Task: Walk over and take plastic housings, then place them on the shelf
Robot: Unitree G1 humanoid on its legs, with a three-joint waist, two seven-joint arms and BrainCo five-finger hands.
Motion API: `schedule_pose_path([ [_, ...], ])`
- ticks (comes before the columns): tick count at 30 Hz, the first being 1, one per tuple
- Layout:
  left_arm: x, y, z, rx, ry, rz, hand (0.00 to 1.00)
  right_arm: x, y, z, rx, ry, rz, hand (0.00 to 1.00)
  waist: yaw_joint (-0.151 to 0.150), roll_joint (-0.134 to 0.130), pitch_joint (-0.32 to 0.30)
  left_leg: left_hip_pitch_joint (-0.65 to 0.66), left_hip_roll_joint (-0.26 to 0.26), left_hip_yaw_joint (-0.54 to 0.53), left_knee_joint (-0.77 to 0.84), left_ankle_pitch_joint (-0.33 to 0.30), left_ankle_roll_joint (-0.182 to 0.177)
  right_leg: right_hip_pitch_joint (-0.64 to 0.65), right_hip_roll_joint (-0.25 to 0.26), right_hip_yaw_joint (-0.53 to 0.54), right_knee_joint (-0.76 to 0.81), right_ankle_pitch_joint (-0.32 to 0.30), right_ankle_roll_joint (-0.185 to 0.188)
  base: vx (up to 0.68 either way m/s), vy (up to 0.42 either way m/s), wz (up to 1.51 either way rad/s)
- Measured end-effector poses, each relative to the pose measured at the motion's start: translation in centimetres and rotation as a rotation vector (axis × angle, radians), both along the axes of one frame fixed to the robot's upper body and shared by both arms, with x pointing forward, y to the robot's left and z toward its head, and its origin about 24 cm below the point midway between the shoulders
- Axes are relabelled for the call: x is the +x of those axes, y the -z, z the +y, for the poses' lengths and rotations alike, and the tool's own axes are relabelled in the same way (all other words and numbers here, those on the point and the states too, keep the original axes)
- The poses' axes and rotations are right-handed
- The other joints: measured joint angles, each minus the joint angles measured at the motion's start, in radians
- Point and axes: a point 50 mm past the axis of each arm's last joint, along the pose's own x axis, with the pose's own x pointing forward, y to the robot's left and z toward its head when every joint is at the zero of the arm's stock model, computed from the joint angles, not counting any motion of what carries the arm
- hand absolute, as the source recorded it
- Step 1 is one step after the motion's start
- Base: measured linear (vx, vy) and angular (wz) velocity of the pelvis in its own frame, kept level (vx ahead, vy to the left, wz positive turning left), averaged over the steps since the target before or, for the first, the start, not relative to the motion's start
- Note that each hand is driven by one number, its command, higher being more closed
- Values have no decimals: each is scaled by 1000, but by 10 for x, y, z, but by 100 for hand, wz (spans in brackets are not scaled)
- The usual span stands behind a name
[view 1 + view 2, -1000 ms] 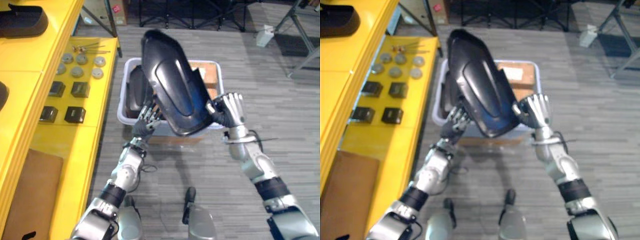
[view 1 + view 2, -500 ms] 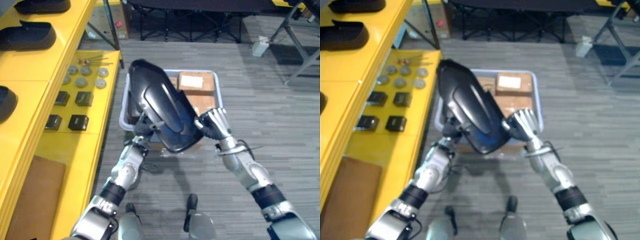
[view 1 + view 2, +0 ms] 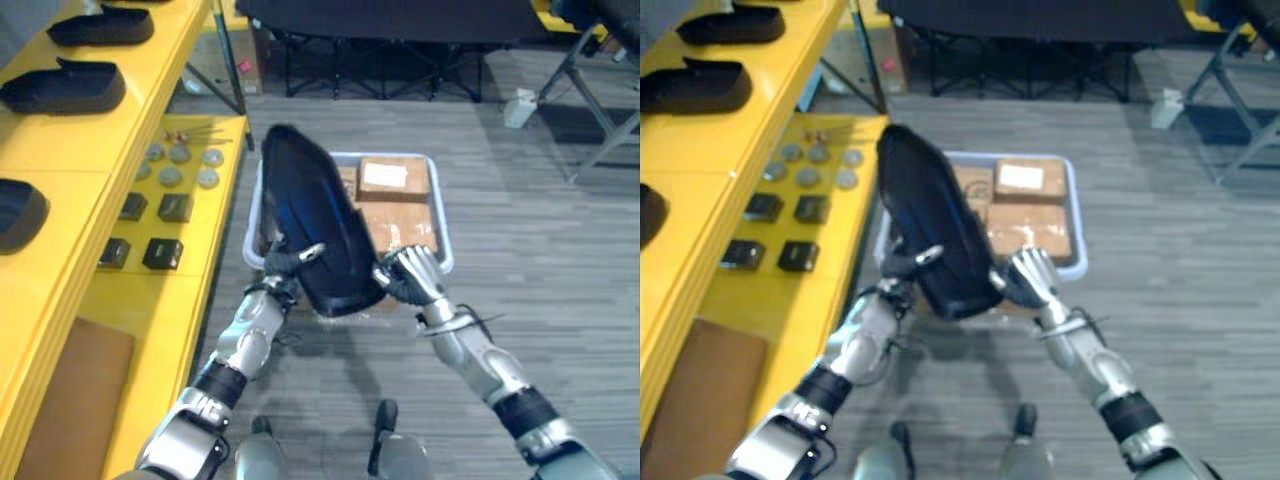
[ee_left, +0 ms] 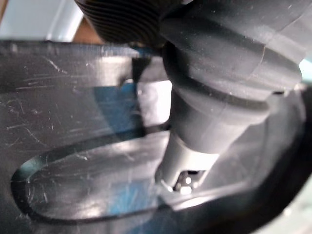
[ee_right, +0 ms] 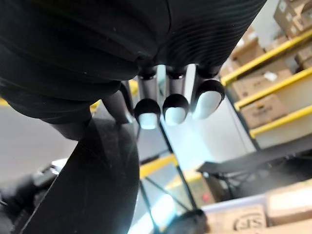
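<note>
A long, glossy black plastic housing (image 3: 315, 225) hangs tilted over the floor in front of the grey bin (image 3: 441, 245), carried between both hands. My left hand (image 3: 284, 264) grips its left lower edge, with the thumb hooked over the rim. In the left wrist view that thumb (image 4: 214, 97) presses on the scratched housing (image 4: 73, 161). My right hand (image 3: 410, 272) is curled on the lower right edge. In the right wrist view its pale fingertips (image 5: 173, 107) fold over the housing's rim (image 5: 92, 185).
The bin holds cardboard boxes (image 3: 395, 175). A yellow shelf (image 3: 150, 70) runs along the left with black housings (image 3: 65, 85) on top. Its lower level carries small black boxes (image 3: 160, 253), grey discs (image 3: 180, 165) and a brown mat (image 3: 70, 390). Dark stands cross the back.
The housing has dropped lower and turned more edge-on. My left hand has curled onto its edge. The whole view has shifted, showing more of the shelf's top.
</note>
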Motion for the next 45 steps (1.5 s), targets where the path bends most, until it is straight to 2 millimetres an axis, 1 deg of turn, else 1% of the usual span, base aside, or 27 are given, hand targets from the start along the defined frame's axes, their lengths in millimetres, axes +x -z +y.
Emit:
schedule_pose_path([
  [6, -3, 2, 1, -25, -11, -16, 100, -4, 3, 5, 47, 4, -18, 100, 0, -1, -1, 19, -5, -1, -26, 10, 0, 30, 1, -8, -35, 17, 0, -1, 0, 2],
  [9, -8, 10, 3, -82, -15, 13, 100, -9, 8, 9, 82, 7, -13, 100, 2, -7, -27, 37, -8, 1, -54, 21, -4, 39, 4, -14, -49, 18, 0, 35, -2, 3],
  [10, -9, 11, 3, -105, -13, 16, 100, -10, 9, 11, 93, 8, -15, 0, 2, -10, -35, 39, -8, 0, -62, 25, -4, 40, 4, -16, -53, 18, 0, 34, -1, 2],
  [13, -12, 15, 5, -157, -28, 19, 100, -13, 10, 20, 167, 4, -21, 0, 2, -17, -45, 68, -11, 4, -83, 29, -6, 62, 5, -17, -63, 18, 0, 11, 1, 0],
  [15, -16, 18, 4, -147, -59, 4, 100, -18, 14, 27, 233, 2, -12, 0, 3, -23, -71, 76, -13, 5, -95, 31, -7, 71, 6, -18, -75, 18, 1, 15, 5, -1],
  [17, -17, 17, 2, -98, -98, -20, 100, -19, 14, 31, 280, 0, 3, 0, 5, -26, -74, 88, -14, 5, -99, 31, -7, 82, 6, -20, -78, 18, 1, 0, 0, 0],
  [20, -20, 14, 1, 37, -217, -52, 100, -24, 14, 35, 457, -14, 96, 0, 6, -31, -87, 106, -16, 6, -112, 32, -8, 104, 6, -21, -86, 18, 1, 0, 0, 0],
  [21, -21, 13, 2, 54, -243, -62, 100, -25, 13, 36, 483, -22, 114, 0, 6, -32, -90, 107, -17, 6, -115, 34, -7, 104, 6, -21, -86, 18, 1, 0, 0, 0],
  [23, -23, 4, 5, 153, -348, -115, 100, -30, 7, 37, 632, -66, 183, 0, 6, -38, -96, 125, -17, 7, -135, 46, -10, 108, 8, -20, -87, 18, 1, 0, 0, 0],
  [24, -24, 2, 6, 166, -379, -126, 100, -31, 3, 36, 684, -74, 188, 0, 6, -37, -96, 130, -17, 7, -141, 49, -11, 108, 9, -21, -86, 18, 1, -12, 1, -5],
  [25, -28, -1, 13, 197, -451, -146, 100, -32, -6, 33, 796, -84, 192, 0, 4, -37, -97, 145, -18, 12, -158, 56, -12, 112, 10, -19, -85, 18, 1, -9, 1, -6],
  [26, -32, -4, 18, 237, -528, -162, 100, -32, -14, 25, 896, -80, 178, 0, 3, -37, -97, 161, -18, 16, -172, 62, -13, 119, 11, -19, -85, 18, 0, -8, 3, -8],
  [27, -35, -5, 22, 253, -571, -166, 100, -32, -18, 19, 938, -72, 163, 0, 3, -37, -99, 168, -17, 19, -177, 63, -13, 122, 12, -19, -85, 17, 0, -19, 3, -9],
  [29, -45, -6, 40, 339, -736, -181, 100, -36, -29, -10, 1036, -32, 96, 0, 0, -35, -116, 178, -18, 28, -203, 71, -15, 121, 13, -16, -85, 13, -2, -23, 4, -7],
  [30, -48, -6, 46, 362, -776, -184, 100, -37, -31, -17, 1057, -21, 82, 0, 0, -35, -121, 182, -17, 30, -209, 74, -16, 120, 15, -16, -85, 12, -3, 12, 7, -5],
  [31, -53, -7, 57, 405, -860, -192, 100, -41, -35, -30, 1108, -12, 55, 0, -1, -33, -124, 198, -16, 32, -221, 79, -18, 122, 18, -15, -85, 11, -4, 25, 7, -8],
  [32, -60, -10, 67, 442, -941, -208, 100, -45, -41, -42, 1156, -18, 23, 0, -4, -31, -126, 207, -16, 35, -232, 83, -20, 124, 19, -14, -85, 11, -4, 23, 7, -7],
  [34, -69, -14, 81, 502, -1051, -235, 100, -51, -47, -59, 1243, -45, -26, 0, -8, -27, -129, 209, -16, 38, -234, 84, -21, 124, 20, -12, -85, 11, -4, 1, 4, -2],
  [35, -73, -15, 85, 522, -1085, -244, 100, -54, -49, -64, 1283, -65, -39, 0, -10, -26, -129, 210, -16, 38, -234, 84, -21, 124, 20, -12, -85, 11, -4, 0, 0, 0],
  [37, -84, -14, 100, 612, -1195, -253, 100, -61, -49, -85, 1458, -135, -77, 0, -19, -21, -139, 212, -16, 41, -239, 84, -21, 123, 20, -11, -85, 10, -3, 0, 0, 0],
  [39, -90, -10, 107, 657, -1229, -239, 100, -69, -42, -99, 1544, -127, -101, 0, -23, -16, -150, 216, -16, 46, -246, 86, -22, 122, 20, -9, -85, 9, -2, 7, 10, -5],
  [40, -96, -6, 111, 682, -1244, -227, 100, -76, -34, -108, 1600, -95, -109, 0, -23, -11, -154, 226, -16, 56, -252, 86, -22, 122, 21, -1, -86, 7, -1, 8, 23, -17],
  [41, -102, -3, 113, 692, -1244, -213, 100, -83, -21, -115, 1636, -22, -91, 0, -26, -7, -162, 228, -17, 62, -263, 86, -23, 119, 22, 6, -86, 4, 2, -2, 17, -15],
  [42, -104, -2, 112, 695, -1238, -210, 100, -88, -13, -118, 1654, 23, -78, 0, -28, -5, -166, 228, -18, 63, -263, 86, -23, 119, 21, 6, -86, 0, 3, -1, 16, -8],
  [43, -109, -1, 111, 694, -1218, -213, 100, -97, 6, -120, 1694, 120, -29, 0, -32, -3, -169, 227, -17, 63, -265, 86, -23, 117, 22, 6, -86, -4, 3, 0, 0, 0],
  [44, -114, -2, 109, 682, -1196, -226, 100, -106, 23, -120, 1733, 217, 22, 0, -44, -1, -170, 226, -17, 64, -267, 86, -23, 113, 22, 6, -86, -5, 3, 0, 0, 0],
  [45, -117, -3, 108, 669, -1181, -234, 100, -110, 32, -118, 1747, 265, 52, 0, -49, 0, -170, 225, -17, 65, -267, 86, -23, 108, 22, 7, -86, -5, 3, 28, 21, -6],
])
